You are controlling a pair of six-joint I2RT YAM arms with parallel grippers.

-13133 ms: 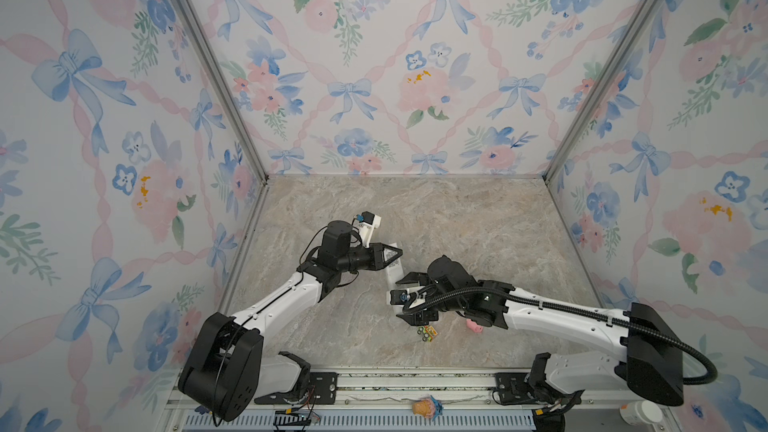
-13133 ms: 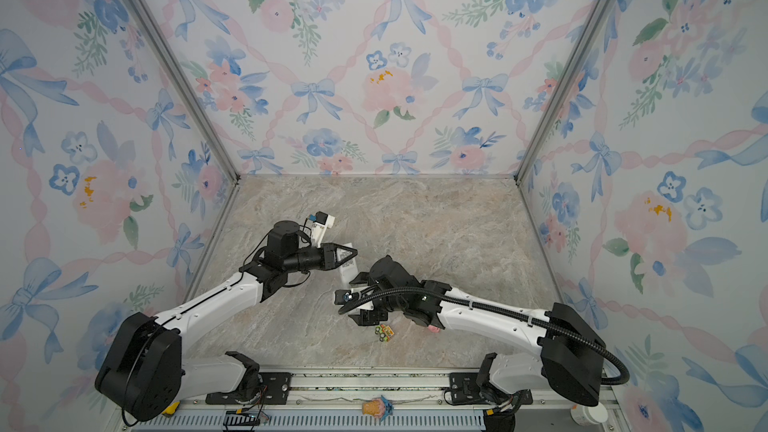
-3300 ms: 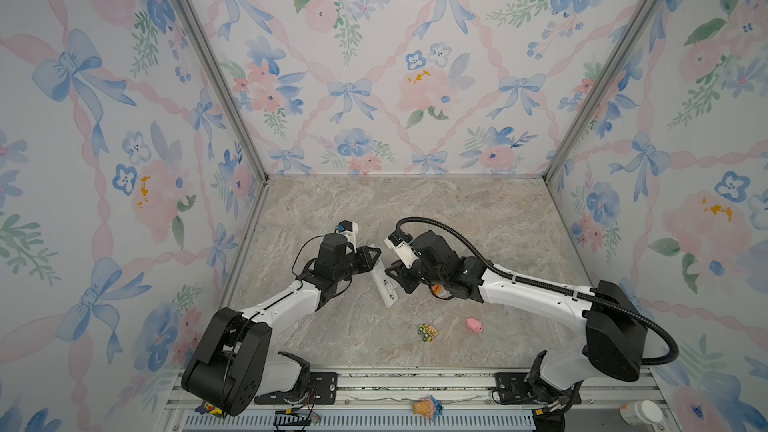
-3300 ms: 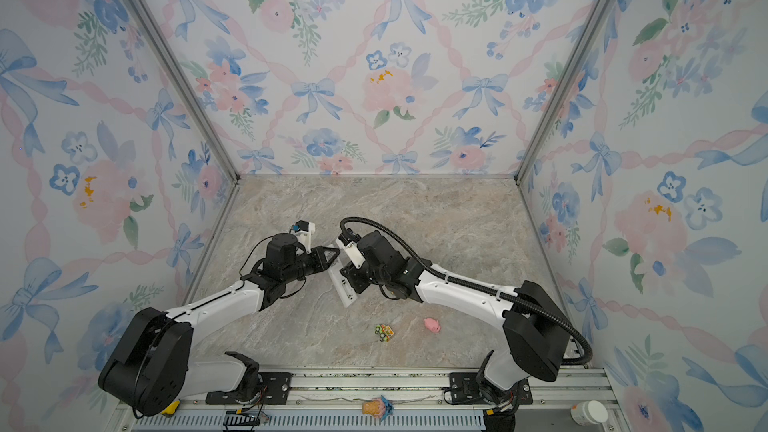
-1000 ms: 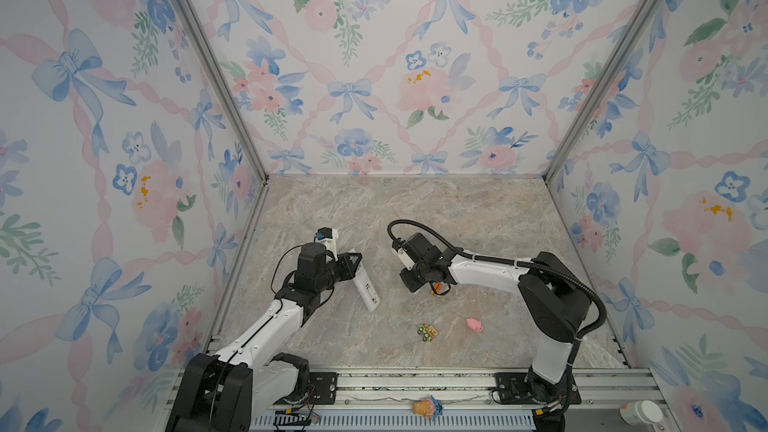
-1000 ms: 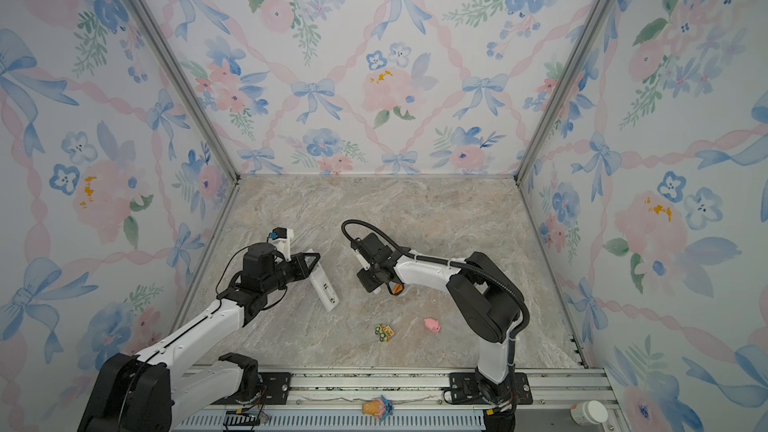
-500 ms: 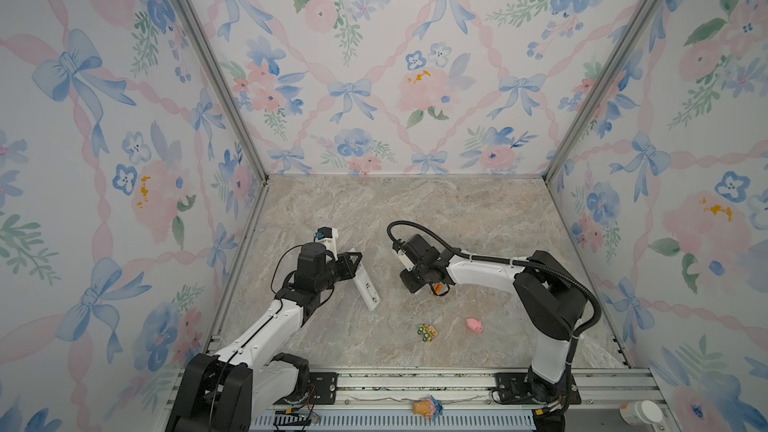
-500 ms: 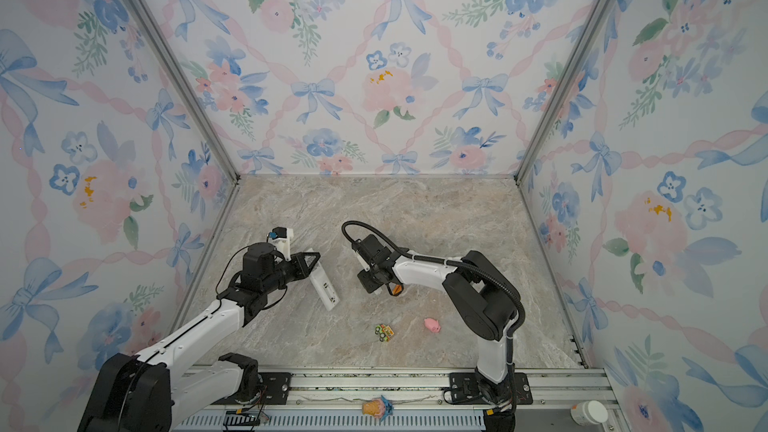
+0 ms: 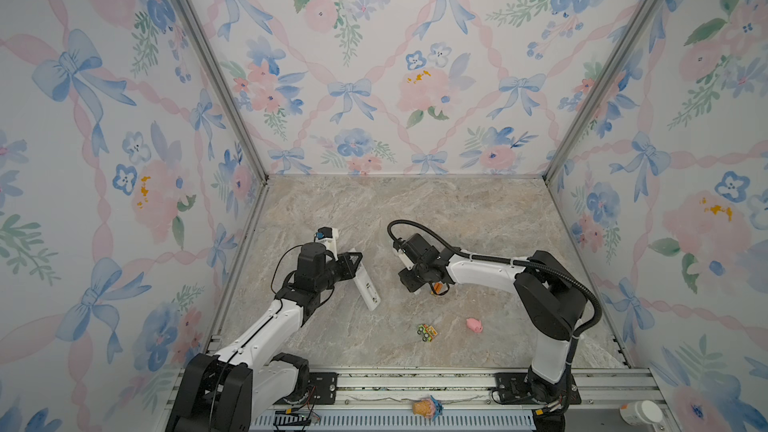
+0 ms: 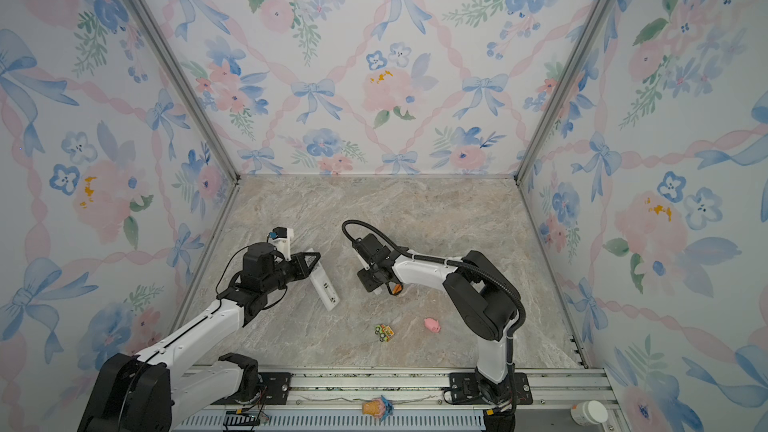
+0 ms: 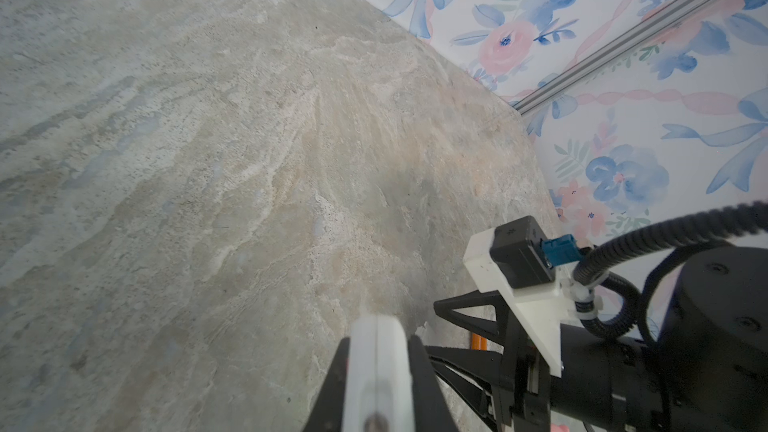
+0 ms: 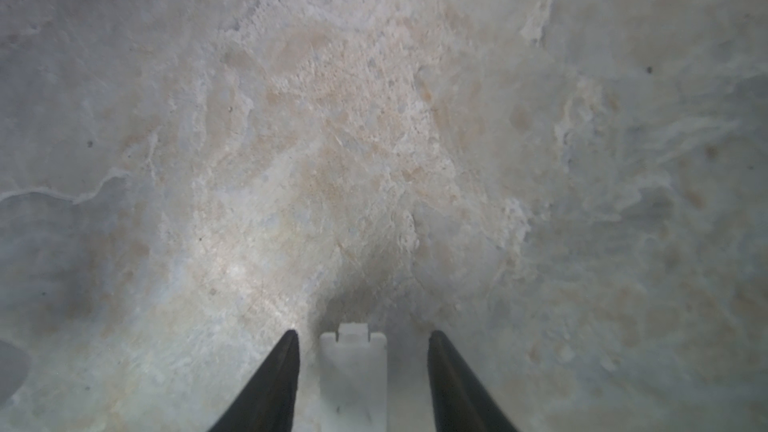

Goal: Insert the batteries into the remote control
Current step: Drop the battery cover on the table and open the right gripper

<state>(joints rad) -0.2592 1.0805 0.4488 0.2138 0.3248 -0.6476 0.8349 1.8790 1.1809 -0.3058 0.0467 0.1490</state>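
Observation:
My left gripper (image 9: 353,261) (image 10: 311,261) is shut on one end of the white remote control (image 9: 365,284) (image 10: 324,286), which slants down toward the table. In the left wrist view the black fingers clamp the remote control (image 11: 376,367) on both sides. My right gripper (image 9: 409,281) (image 12: 361,338) points down at the table, open. A small white battery cover (image 12: 353,367) lies between its fingers, touching neither. The orange batteries (image 9: 436,286) (image 10: 397,288) (image 11: 478,340) lie on the table just beside the right gripper.
A green-orange toy car (image 9: 427,332) and a pink pig (image 9: 474,324) sit nearer the front edge. An ice-cream toy (image 9: 428,407) and a white bottle (image 9: 640,411) rest by the front rail. Floral walls enclose three sides.
The right gripper's jaws have spread apart around the white cover. Both arms have moved and come lower, and the left still holds the remote.

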